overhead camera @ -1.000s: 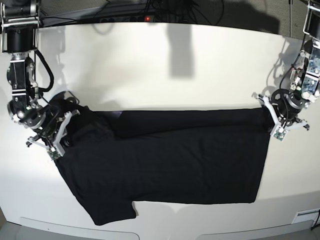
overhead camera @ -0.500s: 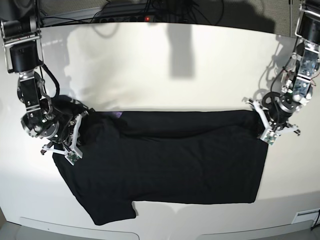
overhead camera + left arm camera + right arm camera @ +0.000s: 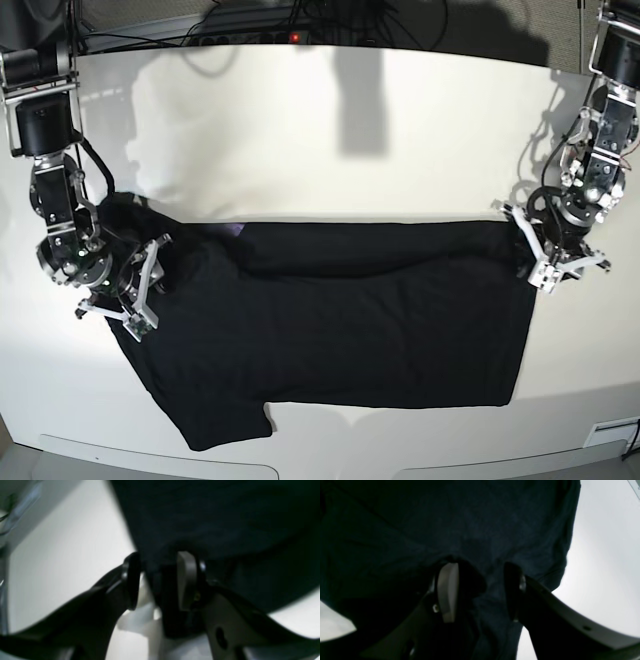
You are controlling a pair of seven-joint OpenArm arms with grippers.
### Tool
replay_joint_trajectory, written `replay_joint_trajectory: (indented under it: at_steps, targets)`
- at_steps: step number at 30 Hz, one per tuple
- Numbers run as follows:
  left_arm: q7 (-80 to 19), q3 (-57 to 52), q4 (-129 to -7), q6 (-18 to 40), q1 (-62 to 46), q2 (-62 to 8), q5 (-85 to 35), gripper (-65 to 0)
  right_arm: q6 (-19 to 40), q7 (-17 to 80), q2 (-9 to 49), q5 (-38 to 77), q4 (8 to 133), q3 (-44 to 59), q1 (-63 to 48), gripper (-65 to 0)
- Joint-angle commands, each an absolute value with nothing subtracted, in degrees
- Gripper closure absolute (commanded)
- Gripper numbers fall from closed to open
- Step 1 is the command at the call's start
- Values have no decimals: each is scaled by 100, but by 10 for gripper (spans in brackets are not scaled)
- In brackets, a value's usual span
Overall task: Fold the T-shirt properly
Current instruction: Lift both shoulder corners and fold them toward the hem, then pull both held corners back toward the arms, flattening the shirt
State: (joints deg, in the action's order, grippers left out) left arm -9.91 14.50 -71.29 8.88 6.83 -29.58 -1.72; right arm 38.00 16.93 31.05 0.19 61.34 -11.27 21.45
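Observation:
The black T-shirt (image 3: 340,320) lies flat on the white table (image 3: 300,140), its far edge folded over toward the near side and one sleeve sticking out at the front left. A sliver of purple print (image 3: 233,229) shows at the fold. At the shirt's far-right corner, my left gripper (image 3: 533,255) is open. In the left wrist view its gripper (image 3: 160,580) straddles a bit of the T-shirt (image 3: 212,517) hem. My right gripper (image 3: 143,295) is open over the shirt's left end. In the right wrist view its fingers (image 3: 447,595) stand apart over the T-shirt (image 3: 445,517).
A power strip with a red light (image 3: 296,37) and cables run along the table's back edge. A pale rail (image 3: 160,462) lines the front edge. Bare white table lies behind the shirt and to its right.
Both grippers have opened and let go of the shirt's far edge. The right gripper has come down a little over the left end; the left gripper has hardly moved.

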Motion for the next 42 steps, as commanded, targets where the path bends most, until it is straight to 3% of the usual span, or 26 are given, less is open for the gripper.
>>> replay_joint_trajectory:
  at_steps: [1,6,9,12,13,21,27,32,36,42]
  targets:
    - [-947,1396,-7199,810,810,-3072,-193,-237,3776,1695,3238,167,6270,-1074,2362,-291]
    - [-1310,1396,-7251,810,943,-3280,-722,-212,3776,2432,3326,1063,6768,-1066,2410,-285]
    - [-1562,1393,-7531,814,967,-3393,-1594,-132,3776,3087,3317,1688,7150,-1061,2394,-179]
    - [-1798,1396,-7808,834,952,-3308,-2012,0,3776,3739,3293,2344,7301,-1061,2394,-12]
    - [-1815,1396,-7824,834,952,-3238,-2005,0,3778,3920,3271,2464,7301,-1061,2390,0]
    - [-1575,1396,-7470,832,871,-2676,-2003,0,3743,3822,3173,2287,7244,-1039,1785,0]
    - [-1509,1396,-7065,838,854,-2554,-2123,0,3277,3450,3127,1647,7236,-930,1472,0]
    - [-1426,1396,-6716,882,858,-2510,-2261,0,3295,3647,3127,2274,7238,-344,1466,0]
    - [-1339,1396,-6423,886,858,-2447,-2261,0,3653,3811,3124,2755,7238,-51,1271,0]
    - [-1282,1396,-6298,996,858,-2316,-2261,0,3378,3214,3127,2119,7234,-32,819,0]
